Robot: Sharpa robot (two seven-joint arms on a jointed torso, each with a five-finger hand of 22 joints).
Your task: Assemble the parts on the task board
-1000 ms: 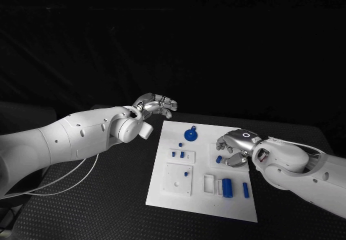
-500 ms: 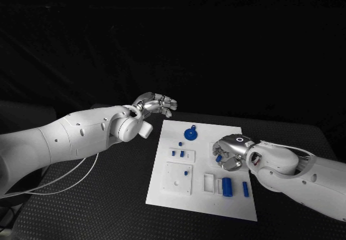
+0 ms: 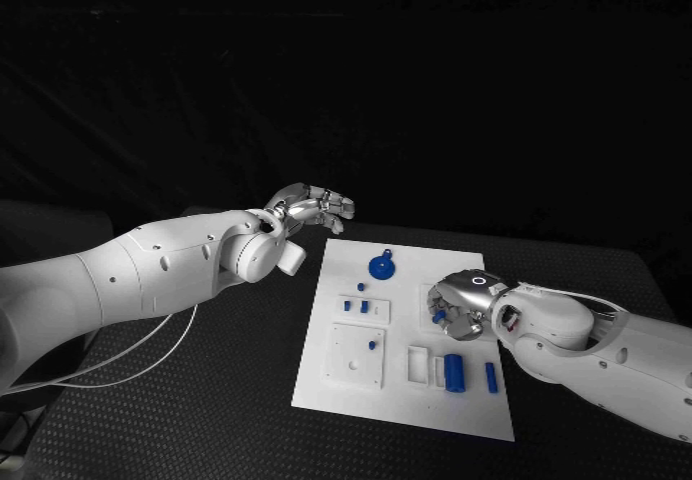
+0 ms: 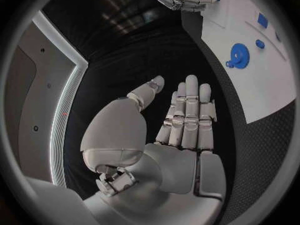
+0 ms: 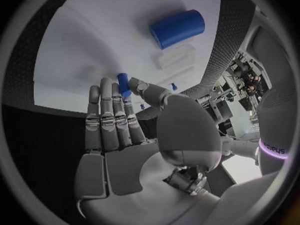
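Right silver many-fingered hand (image 3: 464, 305) is hovering over the right edge of the white rectangular task board (image 3: 346, 390), thumb and fingertips pinching a small blue peg (image 5: 123, 84); left silver hand (image 3: 309, 210) is hanging off the board's far left corner, fingers straight and close together, holding nothing; blue gear-shaped part (image 3: 382, 267) is lying near the board's far edge; large blue cylinder (image 3: 454, 374) is lying near its near right corner

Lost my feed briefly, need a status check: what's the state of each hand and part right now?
Left hand: raised off the board's far left corner, fingers close together, holding nothing.
Right hand: over the task board, pinching a small blue peg.
Blue gear: flat on board.
Blue cylinder: lying on board.
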